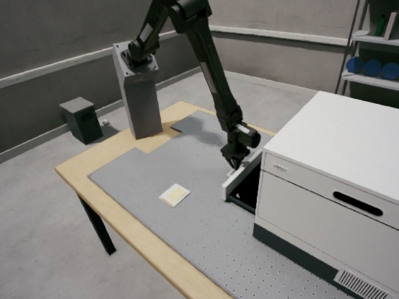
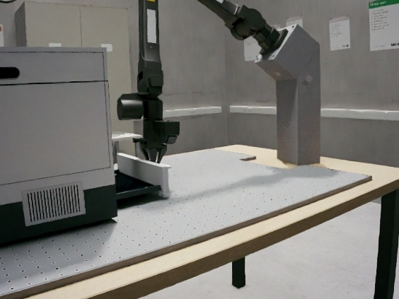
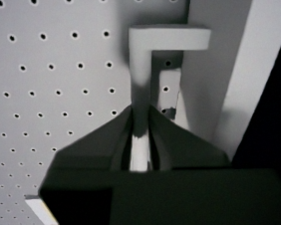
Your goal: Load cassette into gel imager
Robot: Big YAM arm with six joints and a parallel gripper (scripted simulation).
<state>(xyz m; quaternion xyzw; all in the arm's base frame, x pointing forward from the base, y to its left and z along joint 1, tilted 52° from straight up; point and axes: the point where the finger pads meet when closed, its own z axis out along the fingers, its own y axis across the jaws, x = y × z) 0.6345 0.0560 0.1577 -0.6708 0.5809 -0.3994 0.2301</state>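
The cassette FINISHED (image 1: 175,194) (image 3: 43,210), a white plate with a pale yellow area, lies flat on the grey perforated board, away from the imager. The imager IM (image 1: 329,131) (image 2: 53,121) is a large upright white box with a dark base. Its drawer (image 1: 229,187) (image 2: 141,163) (image 3: 214,75) stands partly open. My gripper (image 1: 234,167) (image 2: 155,161) (image 3: 140,112) points down in front of the drawer and is shut on the bar of its handle (image 3: 169,39). In the dark drawer one small white mark (image 1: 238,196) shows; the glass and the other marks are hidden.
The grey board (image 1: 141,177) (image 2: 226,191) lies on a wooden table. The arm's grey pedestal (image 1: 143,103) (image 2: 298,121) stands at the table's far end. A thin white plate (image 2: 125,135) shows behind the gripper, beside the imager.
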